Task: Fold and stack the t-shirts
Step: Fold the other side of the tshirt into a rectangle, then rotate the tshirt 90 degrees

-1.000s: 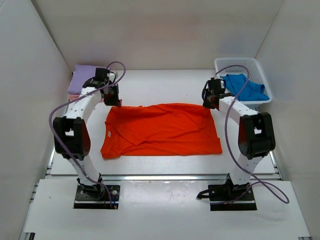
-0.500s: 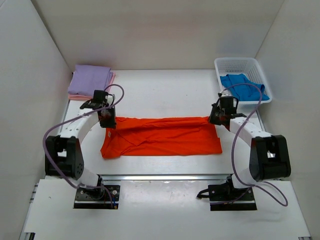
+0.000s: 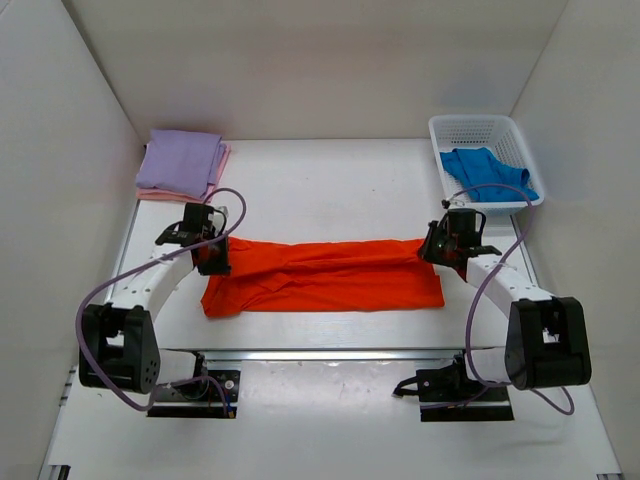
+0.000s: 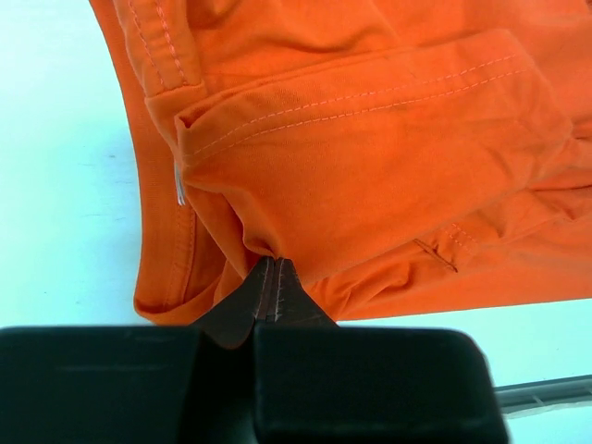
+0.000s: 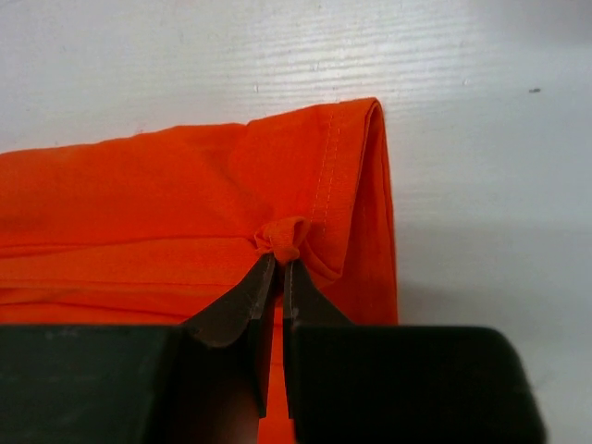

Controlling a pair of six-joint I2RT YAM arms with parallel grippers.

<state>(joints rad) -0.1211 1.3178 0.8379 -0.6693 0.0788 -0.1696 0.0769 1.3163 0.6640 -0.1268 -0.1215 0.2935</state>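
Firmly pinched, orange t-shirt (image 3: 325,277) in my left gripper (image 4: 274,270) and right gripper (image 5: 278,256), lavender t-shirt (image 3: 181,160) on pink t-shirt (image 3: 165,194) far left, blue t-shirt (image 3: 486,174) in basket (image 3: 478,126) far right.

The orange t-shirt (image 3: 330,275) is soft, matt cloth with stitched hems. The worktop (image 3: 330,190) is smooth and matt. The basket (image 3: 470,121) is plastic mesh. The left pincer (image 4: 276,270) and right pincer (image 5: 276,265) look hard and matt.

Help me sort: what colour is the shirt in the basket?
The shirt in the basket is blue, clearest in the top view.
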